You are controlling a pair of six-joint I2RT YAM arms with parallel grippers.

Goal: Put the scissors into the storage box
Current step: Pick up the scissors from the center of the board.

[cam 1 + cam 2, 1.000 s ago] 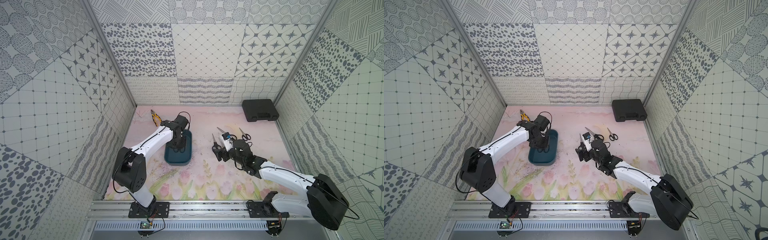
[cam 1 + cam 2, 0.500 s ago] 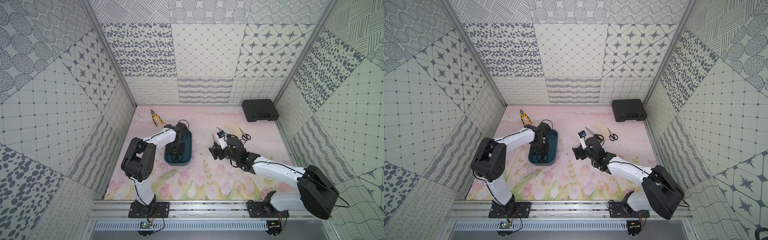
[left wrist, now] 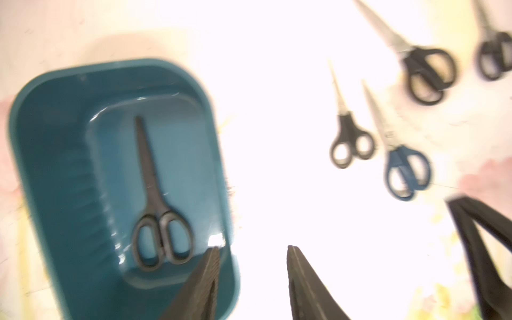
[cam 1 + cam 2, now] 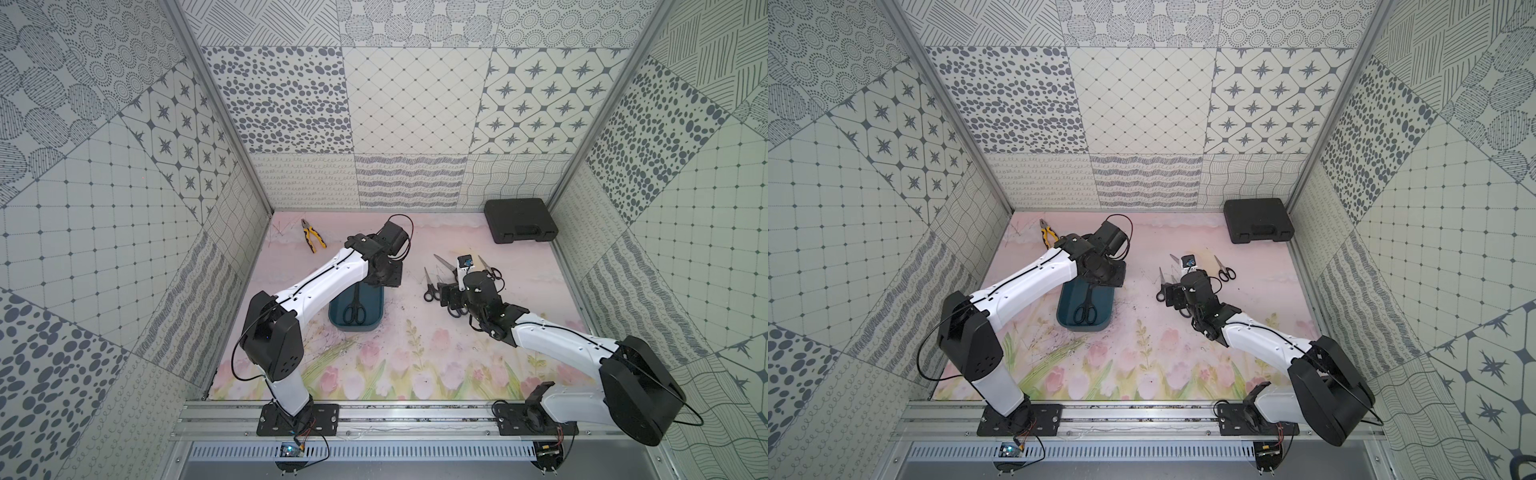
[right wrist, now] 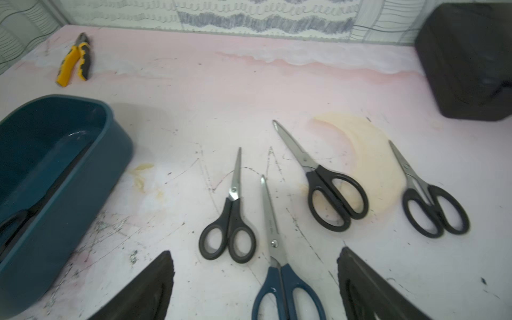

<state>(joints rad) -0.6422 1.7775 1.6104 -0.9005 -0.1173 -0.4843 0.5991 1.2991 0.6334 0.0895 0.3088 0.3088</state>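
The pliers lie near the tabletop's back left corner. The left arm reaches in from the front edge, its wrist bent down over the back end of the box, left of centre. The left gripper has its jaws spread and empty; one black-handled pair of scissors lies flat in the box, beside them. Right of centre, four more pairs lie on the tabletop. The right arm stretches low from the front right. The right gripper gapes wide, with the blue-handled pair between its jaws, clear of both. A black case sits in the back right corner.
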